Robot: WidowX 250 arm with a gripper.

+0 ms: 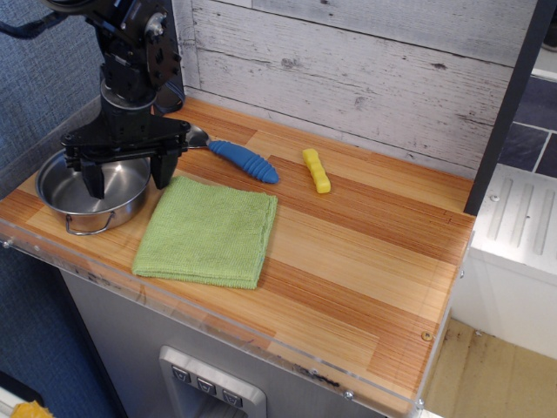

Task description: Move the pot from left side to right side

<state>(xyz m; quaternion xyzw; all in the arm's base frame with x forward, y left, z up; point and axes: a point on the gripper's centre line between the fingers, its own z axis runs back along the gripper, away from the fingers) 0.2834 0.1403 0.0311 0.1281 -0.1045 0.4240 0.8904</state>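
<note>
Fingers (91, 180) of mine are spread apart, one dipping inside the pot (83, 193) and the other outside its right rim, so my gripper (127, 177) straddles that wall without clenching it. That pot sits at the table's (365, 252) left end, beside the cloth (209, 232), with the spoon (235, 155) behind.

You have a striped wooden countertop (348, 252) with a clear edge guard, backed by a whitewashed plank wall (365, 70). Blue fabric (39, 78) covers the left wall. At far right stands what may be a white appliance (513, 252).
</note>
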